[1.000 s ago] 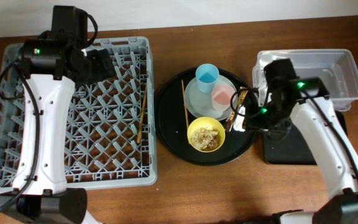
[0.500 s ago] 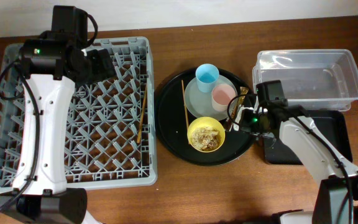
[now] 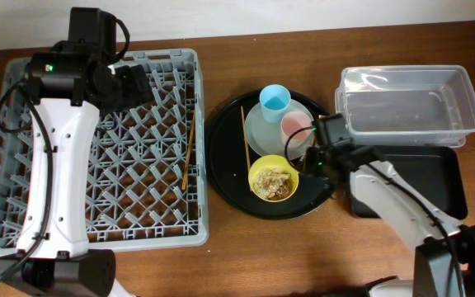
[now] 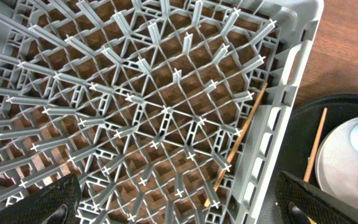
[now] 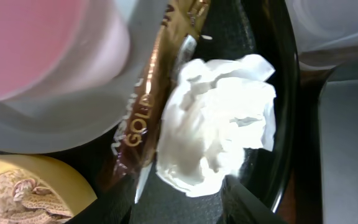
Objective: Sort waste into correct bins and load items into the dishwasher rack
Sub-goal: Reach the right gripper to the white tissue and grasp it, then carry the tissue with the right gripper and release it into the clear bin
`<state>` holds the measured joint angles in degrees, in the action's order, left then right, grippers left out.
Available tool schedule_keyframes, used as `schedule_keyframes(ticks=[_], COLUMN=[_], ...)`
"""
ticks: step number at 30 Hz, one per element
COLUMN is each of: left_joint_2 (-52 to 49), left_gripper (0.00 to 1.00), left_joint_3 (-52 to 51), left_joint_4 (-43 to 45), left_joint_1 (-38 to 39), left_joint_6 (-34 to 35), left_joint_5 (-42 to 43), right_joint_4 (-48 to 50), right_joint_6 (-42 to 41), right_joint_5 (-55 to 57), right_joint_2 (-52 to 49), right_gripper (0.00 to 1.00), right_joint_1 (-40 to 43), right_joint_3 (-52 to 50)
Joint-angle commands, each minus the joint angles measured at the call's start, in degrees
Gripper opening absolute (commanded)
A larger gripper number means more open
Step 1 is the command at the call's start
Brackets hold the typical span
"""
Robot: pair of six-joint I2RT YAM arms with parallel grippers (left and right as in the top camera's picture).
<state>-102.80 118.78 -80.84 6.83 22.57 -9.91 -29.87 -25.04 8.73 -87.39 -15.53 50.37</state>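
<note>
My right gripper (image 3: 312, 155) is open and low over the right edge of the large round black tray (image 3: 221, 165). In the right wrist view its fingers (image 5: 182, 194) straddle the near end of the crumpled white napkin (image 5: 219, 134). The brown-and-gold wrapper (image 5: 148, 118) lies just left of the napkin, against the grey plate (image 3: 258, 132). The pink cup (image 3: 295, 126) and blue cup (image 3: 275, 101) stand on the plate. The yellow bowl (image 3: 273, 178) holds beige food scraps. My left gripper (image 4: 179, 205) is open over the dishwasher rack (image 3: 23, 124), where one chopstick (image 3: 187, 161) lies.
The clear tub (image 3: 406, 103) stands at the back right, with the shallow black tray (image 3: 423, 181) in front of it. A second chopstick (image 3: 244, 140) lies on the round tray, left of the plate. The rack's right wall (image 4: 278, 124) separates the two chopsticks.
My right gripper has come down over the round tray's right edge, to the napkin. The left arm has not moved.
</note>
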Motion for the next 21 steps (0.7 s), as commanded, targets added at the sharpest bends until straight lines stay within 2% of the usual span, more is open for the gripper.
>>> schedule_keyframes(ticks=[1, 10, 12, 14, 16, 21], left_joint_2=[-0.3, -0.3, -0.3, -0.3, -0.3, -0.3], left_gripper=[0.99, 0.99, 0.99, 0.99, 0.99, 0.99], left_joint_3=[0.2, 0.2, 0.2, 0.2, 0.2, 0.2], left_joint_4=[-0.1, -0.1, -0.1, -0.1, -0.1, -0.1], left_joint_1=[0.0, 0.0, 0.0, 0.0, 0.0, 0.0], left_joint_6=[0.7, 0.7, 0.7, 0.7, 0.7, 0.7], left_joint_5=[-0.3, -0.2, -0.3, -0.3, -0.3, -0.2], right_joint_4=[0.7, 3.7, 4.4, 4.6, 2.9, -8.8], right_joint_6=[-2.9, -2.9, -3.0, -2.9, -2.9, -2.2], right_joint_5=[6.8, 6.8, 6.8, 6.8, 6.8, 6.8], right_joint_2=[-0.7, -6.0, -8.0, -9.3, -8.2, 0.1], right_gripper=[0.47, 0.45, 0.42, 0.26, 0.04, 0.04], right_joint_1=[-1.8, -0.9, -0.9, -0.9, -0.9, -0.9], right_joint_3=[-0.3, -0.3, -0.3, -0.3, 0.4, 8.5])
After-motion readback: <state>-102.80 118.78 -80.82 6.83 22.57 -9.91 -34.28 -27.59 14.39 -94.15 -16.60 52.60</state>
